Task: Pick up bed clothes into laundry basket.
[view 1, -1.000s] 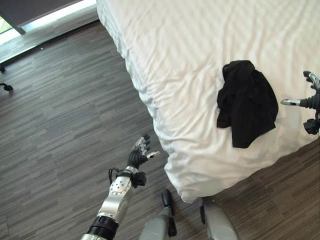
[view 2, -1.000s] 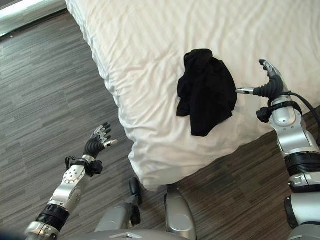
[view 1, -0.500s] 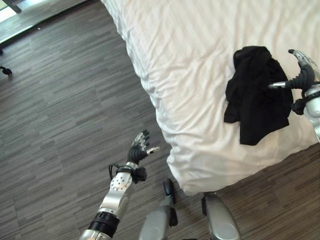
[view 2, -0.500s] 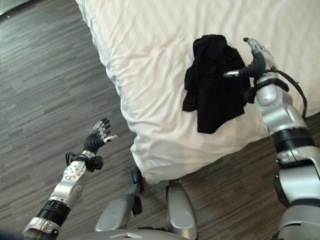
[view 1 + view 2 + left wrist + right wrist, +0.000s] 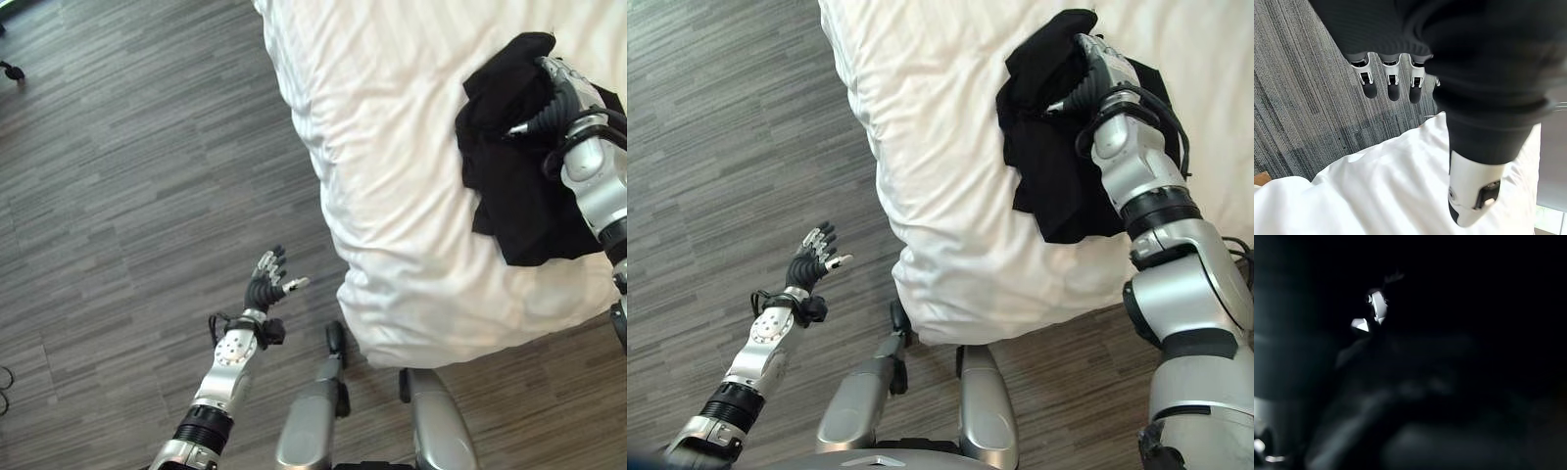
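**Reaching for the black garment on the bed**

The robot is at the grasping step. Its right hand rests on the one black garment, which lies near the corner of the one white bed; whether its fingers have closed cannot be told. The left hand hangs over the wooden floor, fingers spread, holding nothing. Next likely comes a firm grasp and lift.

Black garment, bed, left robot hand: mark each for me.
black garment (image 5: 524,211), left eye view, lower part of the cloth
bed (image 5: 392,147), left eye view, bare white cover
left robot hand (image 5: 265,286), left eye view, palm
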You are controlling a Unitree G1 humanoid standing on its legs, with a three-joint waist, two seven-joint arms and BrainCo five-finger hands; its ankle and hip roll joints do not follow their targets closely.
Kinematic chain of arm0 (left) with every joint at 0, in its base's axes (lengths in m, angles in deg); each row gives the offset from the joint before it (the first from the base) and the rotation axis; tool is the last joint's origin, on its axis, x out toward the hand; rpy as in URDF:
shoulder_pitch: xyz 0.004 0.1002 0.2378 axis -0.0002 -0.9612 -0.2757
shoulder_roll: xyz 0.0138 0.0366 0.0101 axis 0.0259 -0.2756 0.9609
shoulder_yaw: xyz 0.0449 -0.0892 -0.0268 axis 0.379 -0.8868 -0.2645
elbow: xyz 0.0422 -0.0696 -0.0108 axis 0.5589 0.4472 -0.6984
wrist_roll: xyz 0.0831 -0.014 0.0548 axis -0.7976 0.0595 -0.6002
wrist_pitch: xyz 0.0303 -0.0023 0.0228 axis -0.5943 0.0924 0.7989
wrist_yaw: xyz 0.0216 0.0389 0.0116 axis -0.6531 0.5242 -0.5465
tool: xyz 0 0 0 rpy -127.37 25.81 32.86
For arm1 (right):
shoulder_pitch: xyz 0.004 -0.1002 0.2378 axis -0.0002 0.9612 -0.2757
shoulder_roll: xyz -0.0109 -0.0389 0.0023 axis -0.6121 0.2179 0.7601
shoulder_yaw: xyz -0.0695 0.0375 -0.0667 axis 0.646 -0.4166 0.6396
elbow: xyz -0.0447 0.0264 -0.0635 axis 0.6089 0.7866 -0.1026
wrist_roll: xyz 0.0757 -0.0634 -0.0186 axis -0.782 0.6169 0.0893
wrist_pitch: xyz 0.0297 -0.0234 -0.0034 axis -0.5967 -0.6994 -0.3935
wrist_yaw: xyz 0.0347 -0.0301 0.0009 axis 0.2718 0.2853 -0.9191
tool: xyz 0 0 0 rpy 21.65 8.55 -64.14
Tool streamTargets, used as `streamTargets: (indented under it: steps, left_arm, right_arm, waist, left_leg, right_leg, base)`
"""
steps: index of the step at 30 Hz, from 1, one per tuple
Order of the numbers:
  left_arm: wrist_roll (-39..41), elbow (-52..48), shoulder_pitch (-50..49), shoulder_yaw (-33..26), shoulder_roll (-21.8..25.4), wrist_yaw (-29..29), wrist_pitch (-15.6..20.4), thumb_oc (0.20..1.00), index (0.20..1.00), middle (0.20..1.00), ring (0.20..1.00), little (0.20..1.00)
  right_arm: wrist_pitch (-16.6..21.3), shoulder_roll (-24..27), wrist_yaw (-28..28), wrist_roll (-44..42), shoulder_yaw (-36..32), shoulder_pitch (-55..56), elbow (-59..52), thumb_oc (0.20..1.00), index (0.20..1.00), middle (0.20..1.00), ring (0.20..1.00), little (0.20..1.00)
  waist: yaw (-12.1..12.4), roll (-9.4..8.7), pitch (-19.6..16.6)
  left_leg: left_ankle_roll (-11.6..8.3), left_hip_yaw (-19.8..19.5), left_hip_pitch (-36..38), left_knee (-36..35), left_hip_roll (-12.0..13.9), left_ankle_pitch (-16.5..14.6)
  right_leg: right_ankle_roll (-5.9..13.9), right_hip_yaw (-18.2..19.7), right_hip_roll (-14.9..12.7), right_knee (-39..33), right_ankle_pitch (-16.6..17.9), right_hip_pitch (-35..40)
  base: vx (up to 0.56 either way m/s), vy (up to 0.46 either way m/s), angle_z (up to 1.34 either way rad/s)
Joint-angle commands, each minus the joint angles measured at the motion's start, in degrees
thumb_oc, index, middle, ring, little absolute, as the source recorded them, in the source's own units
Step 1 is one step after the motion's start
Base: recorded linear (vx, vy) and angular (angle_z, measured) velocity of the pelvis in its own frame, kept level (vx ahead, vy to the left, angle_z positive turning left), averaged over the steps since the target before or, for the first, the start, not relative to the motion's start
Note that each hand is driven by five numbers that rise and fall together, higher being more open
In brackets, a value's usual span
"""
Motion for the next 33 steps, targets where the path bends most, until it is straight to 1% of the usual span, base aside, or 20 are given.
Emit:
streamTargets:
  steps: [1, 5, 10, 13, 14, 15, 18, 19, 20, 23, 24, 25, 29, 31, 33]
  left_arm:
    - [0.75, -2.82, 0.13, 0.31, 3.52, 1.11, 3.63, 1.0, 1.0, 1.0, 1.0, 1.0]
    - [0.5, -2.16, 0.7, 0.64, 2.81, 1.95, 3.75, 1.0, 1.0, 1.0, 1.0, 1.0]
    - [0.44, -1.88, 1.49, 0.84, 1.75, 3.07, 3.77, 1.0, 1.0, 1.0, 1.0, 1.0]
    - [0.25, -1.83, 1.98, 0.96, 1.48, 3.64, 3.87, 1.0, 1.0, 1.0, 1.0, 1.0]
    - [0.25, -2.08, 2.1, 1.23, 1.24, 3.55, 3.88, 1.0, 1.0, 1.0, 1.0, 1.0]
    - [0.34, -2.08, 2.06, 1.47, 1.1, 3.41, 3.87, 1.0, 1.0, 1.0, 1.0, 1.0]
    - [0.66, -2.13, 1.97, 2.16, 0.66, 3.14, 3.68, 1.0, 1.0, 1.0, 1.0, 1.0]
    - [0.66, -2.13, 1.94, 2.18, 0.68, 3.14, 3.68, 1.0, 1.0, 1.0, 1.0, 1.0]
    - [0.54, -2.4, 1.44, 2.26, 0.42, 2.99, 3.61, 1.0, 1.0, 1.0, 1.0, 1.0]
    - [-0.02, -1.86, 1.18, 2.15, 0.39, 3.06, 3.52, 1.0, 1.0, 1.0, 1.0, 1.0]
    - [-0.19, -1.74, 1.17, 2.18, 0.35, 3.02, 3.5, 1.0, 1.0, 1.0, 1.0, 1.0]
    - [-0.23, -1.3, 1.4, 2.16, 0.4, 3.18, 3.53, 1.0, 1.0, 1.0, 1.0, 1.0]
    - [-0.2, -1.0, 2.14, 2.38, 0.42, 3.2, 3.59, 1.0, 1.0, 1.0, 1.0, 1.0]
    - [-0.3, -0.67, 2.6, 2.24, 0.42, 3.47, 3.7, 1.0, 1.0, 1.0, 1.0, 1.0]
    - [-0.44, -0.53, 2.63, 2.17, 0.42, 3.59, 3.78, 1.0, 1.0, 1.0, 1.0, 1.0]
  right_arm:
    - [0.77, -1.02, 0.38, 1.84, 4.46, -4.76, 3.02, 1.0, 1.0, 1.0, 1.0, 1.0]
    - [0.72, -3.2, 0.36, 2.15, 4.94, -3.21, 4.1, 1.0, 1.0, 1.0, 1.0, 1.0]
    - [0.08, -4.19, 0.38, 4.57, 5.88, -0.89, 4.95, 1.0, 1.0, 1.0, 1.0, 1.0]
    - [-0.39, -4.18, 0.15, 7.08, 6.51, 0.43, 7.88, 1.0, 1.0, 1.0, 1.0, 1.0]
    - [-0.97, -4.58, -0.41, 9.73, 7.32, 2.37, 11.53, 1.0, 1.0, 1.0, 1.0, 1.0]
    - [-1.16, -4.94, -0.54, 10.45, 7.21, 3.22, 12.86, 1.0, 1.0, 1.0, 1.0, 1.0]
    - [-1.75, -7.32, -1.5, 12.51, 6.86, 6.96, 16.35, 1.0, 1.0, 1.0, 1.0, 1.0]
    - [-1.74, -7.35, -1.48, 12.51, 6.84, 6.99, 16.38, 1.0, 1.0, 1.0, 1.0, 1.0]
    - [-1.85, -9.85, -2.1, 13.28, 6.39, 9.53, 16.81, 1.0, 1.0, 1.0, 1.0, 1.0]
    - [-1.7, -11.74, -3.05, 13.36, 6.2, 10.18, 17.06, 1.0, 1.0, 1.0, 1.0, 1.0]
    - [-1.71, -12.51, -3.42, 13.35, 6.23, 10.16, 17.07, 0.536, 0.536, 0.536, 0.536, 0.536]
    - [-1.71, -13.26, -3.08, 14.26, 6.71, 10.03, 16.43, 0.2, 0.2, 0.2, 0.2, 0.2]
    - [-1.67, -12.73, -2.51, 15.66, 7.22, 9.07, 15.43, 0.2, 0.2, 0.2, 0.2, 0.2]
    - [-1.1, -11.18, -0.76, 16.24, 7.47, 7.4, 12.11, 0.2, 0.2, 0.2, 0.2, 0.2]
    - [-0.95, -10.47, -0.11, 15.42, 6.99, 6.9, 10.66, 0.2, 0.2, 0.2, 0.2, 0.2]
  waist:
    - [1.29, -1.7, -0.9]
    - [1.47, -1.16, -0.06]
    - [1.31, -0.8, 0.4]
    - [1.38, -0.52, 0.64]
    - [1.51, -0.11, 0.77]
    - [1.56, 0.13, 0.82]
    - [1.95, 1.15, 0.8]
    - [1.96, 1.13, 0.77]
    - [2.22, 1.82, 0.73]
    - [2.36, 2.28, 0.55]
    - [2.38, 2.44, 0.47]
    - [2.35, 2.59, 0.22]
    - [2.25, 2.6, -0.1]
    - [1.61, 2.05, -0.35]
    - [1.44, 1.89, -0.38]
  left_leg:
    - [-4.08, -1.34, -1.36, 0.37, 0.07, 1.05]
    - [-4.41, -1.45, -2.26, 0.37, 0.18, 1.26]
    - [-4.46, -1.57, -2.71, 0.37, 0.12, 1.2]
    - [-4.51, -1.77, -2.81, 0.37, -0.03, 1.09]
    - [-4.48, -1.82, -2.83, 0.37, -0.17, 0.97]
    - [-4.48, -1.87, -2.85, 0.37, -0.25, 0.97]
    - [-4.42, -2.01, -2.9, 0.37, -0.51, 0.91]
    - [-4.42, -2.01, -2.89, 0.37, -0.51, 0.9]
    - [-4.32, -1.99, -2.81, 0.37, -0.63, 0.87]
    - [-4.24, -1.95, -2.72, 0.37, -0.74, 0.79]
    - [-4.22, -1.91, -2.66, 0.37, -0.77, 0.76]
    - [-4.16, -1.79, -2.45, 0.37, -0.82, 0.69]
    - [-4.12, -1.69, -2.25, 0.37, -0.88, 0.54]
    - [-4.11, -1.55, -2.02, 0.37, -0.77, 0.41]
    - [-4.11, -1.52, -1.97, 0.37, -0.7, 0.39]
  right_leg:
    - [3.9, 4.63, -2.9, 1.77, -2.82, 0.22]
    - [3.85, 4.49, -2.73, 1.63, -2.85, -0.51]
    - [3.73, 4.47, -2.71, 1.59, -3.02, -0.77]
    - [3.72, 4.6, -2.81, 1.59, -3.16, -0.88]
    - [3.74, 4.68, -2.98, 1.58, -3.24, -0.85]
    - [3.76, 4.66, -3.08, 1.57, -3.25, -0.83]
    - [3.79, 4.6, -3.33, 1.58, -3.27, -0.82]
    - [3.79, 4.6, -3.33, 1.57, -3.27, -0.82]
    - [3.84, 4.65, -3.45, 1.54, -3.28, -0.8]
    - [3.89, 4.67, -3.54, 1.54, -3.28, -0.85]
    - [3.89, 4.72, -3.56, 1.53, -3.24, -0.88]
    - [3.9, 4.89, -3.58, 1.5, -3.25, -0.79]
    - [3.93, 5.14, -3.58, 1.56, -3.27, -0.72]
    - [3.98, 5.3, -3.57, 1.65, -3.26, -0.62]
    - [3.98, 5.35, -3.57, 1.67, -3.25, -0.61]
  base:
    - [0.01, -0.03, 0.08]
    - [0.01, -0.019, 0.06]
    - [0.0, 0.0, 0.0]
    - [0.0, 0.0, 0.0]
    - [0.0, 0.0, 0.0]
    - [0.0, 0.0, 0.0]
    - [0.0, 0.0, 0.0]
    - [0.0, 0.0, 0.0]
    - [0.0, 0.0, 0.0]
    - [0.0, 0.0, 0.0]
    - [0.0, 0.0, 0.0]
    - [0.0, 0.0, 0.0]
    - [0.0, 0.0, 0.0]
    - [-0.02, 0.013, -0.01]
    - [0.0, 0.0, 0.0]
